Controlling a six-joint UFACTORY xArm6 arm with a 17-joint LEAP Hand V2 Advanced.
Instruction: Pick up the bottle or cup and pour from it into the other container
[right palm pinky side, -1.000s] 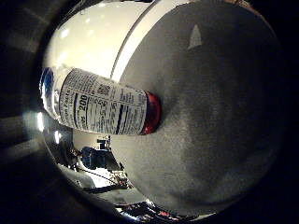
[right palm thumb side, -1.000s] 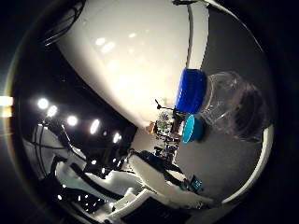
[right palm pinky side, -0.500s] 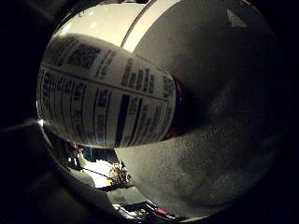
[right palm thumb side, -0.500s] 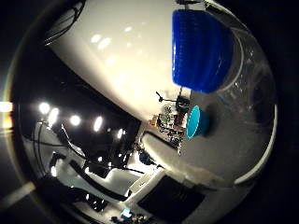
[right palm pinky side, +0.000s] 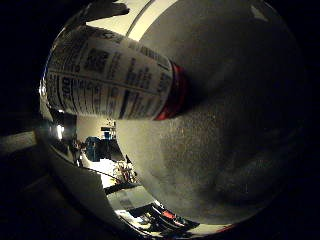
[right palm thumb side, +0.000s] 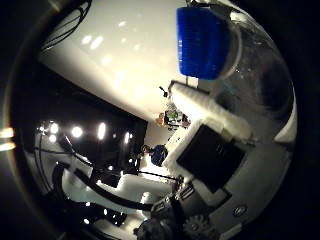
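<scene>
Bottle (right palm pinky side: 110, 75) fills the view right at my palm, standing on the grey table (right palm pinky side: 225, 125), blue cap (right palm thumb side: 202, 42) beside my thumb-side finger (right palm thumb side: 212, 112). Step in hand, as I judge it: the grasp, before any lift. My hand (right palm thumb side: 210, 150) has one finger curling toward the clear neck; can't tell if it's clamped on yet. Next move needs a firm wrap before lifting. The other container is visible from the little finger side palm view. Most of my fingers are out of sight.

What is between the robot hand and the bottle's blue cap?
Nothing. In the thumb side view, a finger of the robot hand reaches toward the bottle, below its blue cap.
</scene>
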